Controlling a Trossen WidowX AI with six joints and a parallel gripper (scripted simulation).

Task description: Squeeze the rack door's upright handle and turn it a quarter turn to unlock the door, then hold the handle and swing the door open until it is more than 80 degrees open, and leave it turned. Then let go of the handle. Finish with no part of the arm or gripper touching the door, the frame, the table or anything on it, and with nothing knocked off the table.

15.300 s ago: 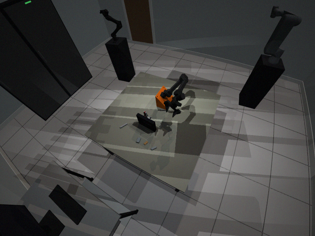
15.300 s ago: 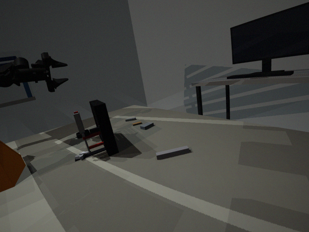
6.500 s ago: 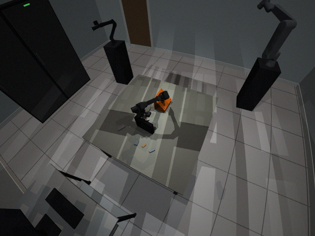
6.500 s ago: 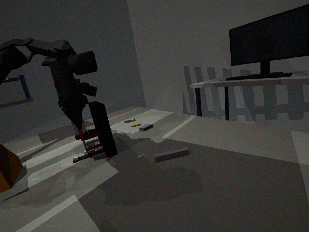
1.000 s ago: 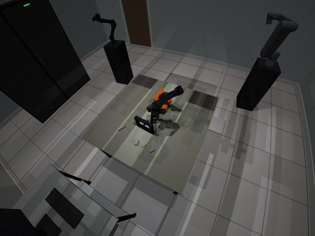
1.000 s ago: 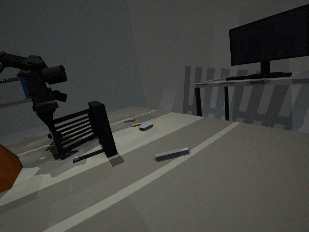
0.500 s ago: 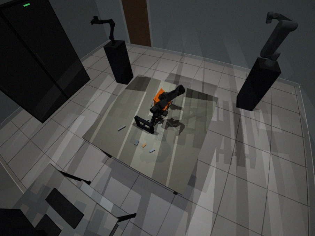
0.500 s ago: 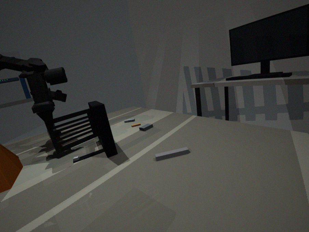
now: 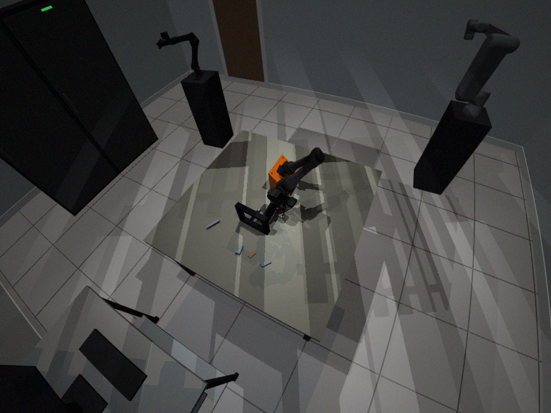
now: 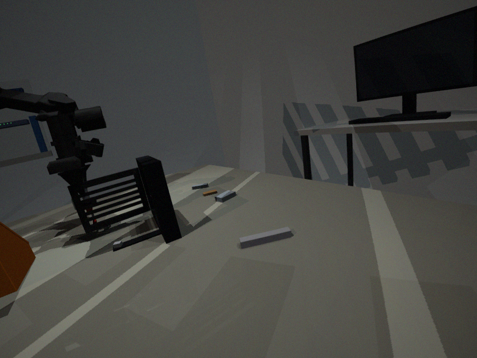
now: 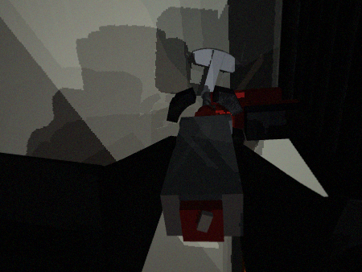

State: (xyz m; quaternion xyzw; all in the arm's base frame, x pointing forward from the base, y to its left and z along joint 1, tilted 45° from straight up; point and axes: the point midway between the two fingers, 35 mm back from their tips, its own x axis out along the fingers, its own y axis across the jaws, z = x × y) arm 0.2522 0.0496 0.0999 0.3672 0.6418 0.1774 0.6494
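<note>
The black frame [image 9: 252,224] [image 10: 161,200] stands upright on the table. Its barred door [image 10: 111,176] stands swung well out, looking roughly square to the frame; the exact angle cannot be read. My gripper [image 11: 204,149] points down at the door's free end and is shut on the upright handle [image 11: 205,165], a grey block between my fingers. Red parts and a pale curved piece [image 11: 215,60] show beyond it. The handle looks turned, but how far cannot be told. In the exterior view the door's edge partly hides my fingertips.
An orange block [image 9: 275,173] [image 10: 13,262] stands beside the arm. A long grey bar [image 9: 213,224] [image 10: 265,237] lies on the frame's other side. Two small grey-blue pieces [image 9: 239,250] [image 9: 265,264] and an orange piece [image 9: 252,254] [image 10: 210,192] lie beyond the frame. A low black foot [image 10: 138,241] runs from the frame.
</note>
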